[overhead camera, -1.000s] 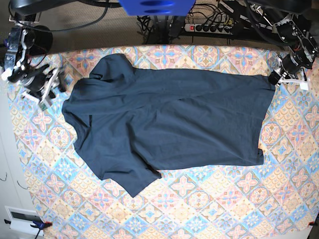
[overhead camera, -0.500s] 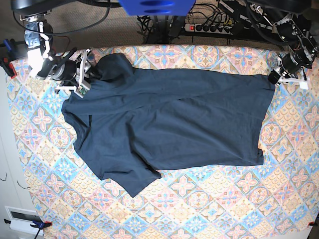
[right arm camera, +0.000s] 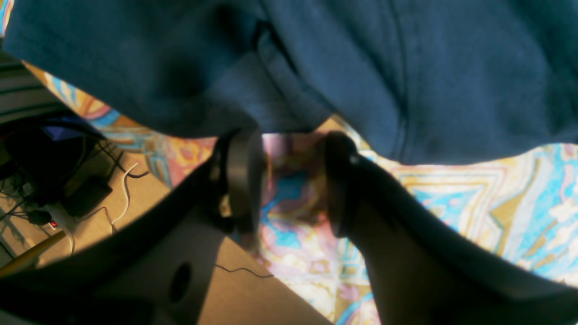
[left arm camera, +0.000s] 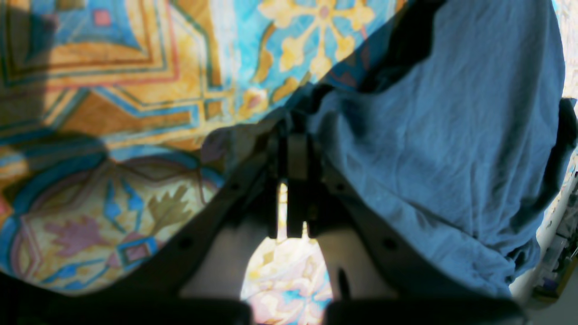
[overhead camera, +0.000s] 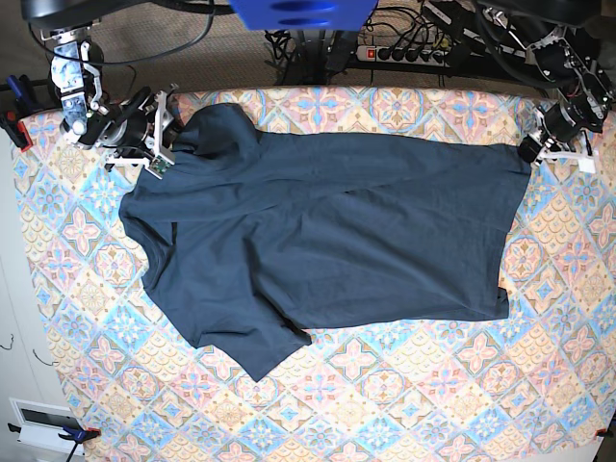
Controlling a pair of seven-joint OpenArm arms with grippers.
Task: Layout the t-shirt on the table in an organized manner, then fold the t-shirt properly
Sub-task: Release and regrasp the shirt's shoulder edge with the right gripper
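The navy t-shirt point(overhead camera: 327, 231) lies spread and wrinkled across the table point(overhead camera: 433, 404), with one sleeve bunched at the far left and another at the front left. My left gripper point(overhead camera: 529, 152) sits at the shirt's far right corner. In the left wrist view its fingers point(left arm camera: 295, 149) are pressed together with the t-shirt's point(left arm camera: 451, 135) edge pinched at their tips. My right gripper point(overhead camera: 164, 135) is at the bunched far left sleeve. It stands open point(right arm camera: 291, 158) over bare tablecloth point(right arm camera: 474, 203), with the shirt's edge point(right arm camera: 361, 67) just beyond the fingertips.
A power strip with cables point(overhead camera: 404, 53) lies behind the table's back edge, beside a blue block point(overhead camera: 303, 12). The right wrist view shows floor and cables point(right arm camera: 67, 189) past the table's edge. A white box point(overhead camera: 43, 423) sits off the front left corner.
My right gripper has swung from the table's left edge in to the shirt's far left sleeve, and its jaws have narrowed a little. The left gripper and the shirt have stayed put.
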